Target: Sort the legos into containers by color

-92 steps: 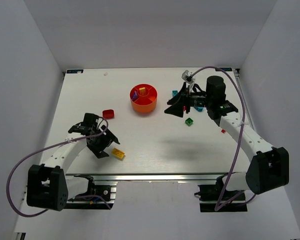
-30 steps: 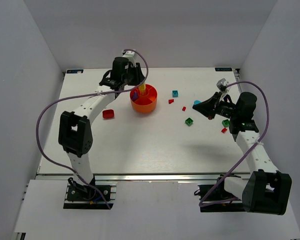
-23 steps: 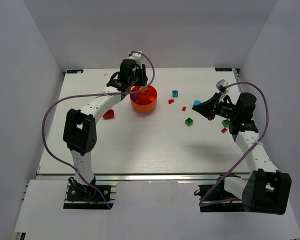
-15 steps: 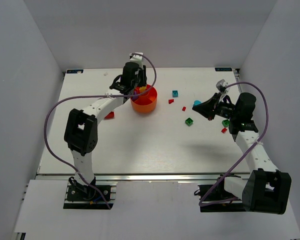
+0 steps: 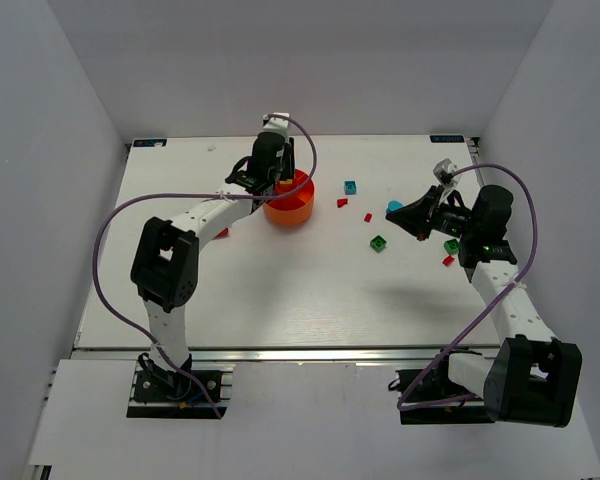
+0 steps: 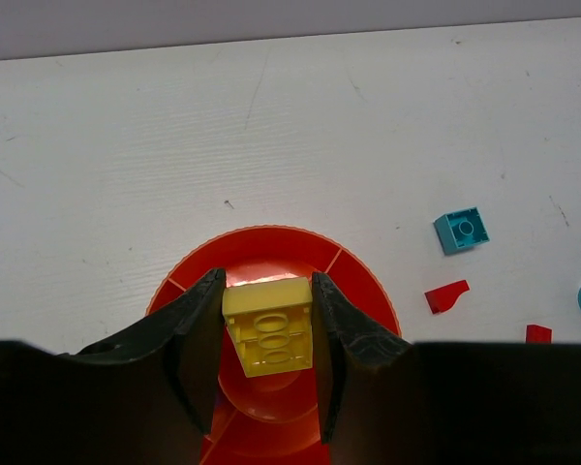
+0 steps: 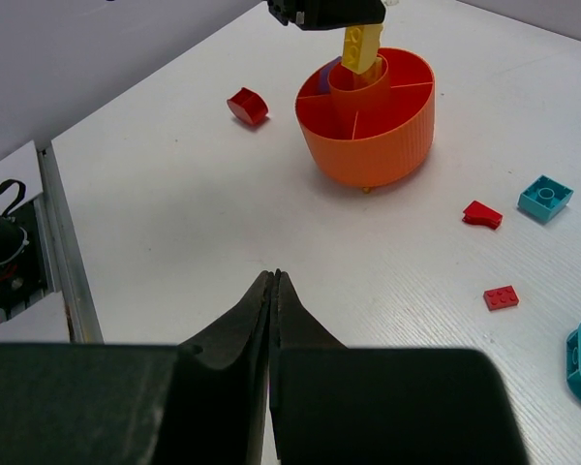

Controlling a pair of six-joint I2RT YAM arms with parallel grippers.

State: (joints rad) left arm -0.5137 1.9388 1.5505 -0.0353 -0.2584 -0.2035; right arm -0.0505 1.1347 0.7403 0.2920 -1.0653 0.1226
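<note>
The left gripper (image 6: 267, 281) has a yellow brick (image 6: 269, 325) pinched between its fingers, its jaws part-way apart and pressed on the brick's two sides. Straight below it sits the bowl (image 6: 363, 291), and the brick hangs over the central hub. Off to the gripper's right, a red wedge (image 6: 446, 295) and a cyan brick (image 6: 462, 230) lie on the table (image 6: 126, 145).

That wrist view hides how high the brick is. The right wrist view shows its lower end at the hub's rim, slightly tilted and not down in any compartment. It also shows something purple behind the hub, probably a brick, though too little is visible to be sure.

The right gripper (image 7: 273, 276) is closed tight on nothing and hovers over the table. A red plate (image 7: 501, 296) lies ahead to its right, and the bowl is farther ahead. Only the top view shows the green brick (image 5: 378, 242) just beside it.

Three seconds ago the yellow brick lay on the table by the left gripper, near the front edge. Over the last second that gripper moved only a little above the bowl, while the right arm has not stirred.
</note>
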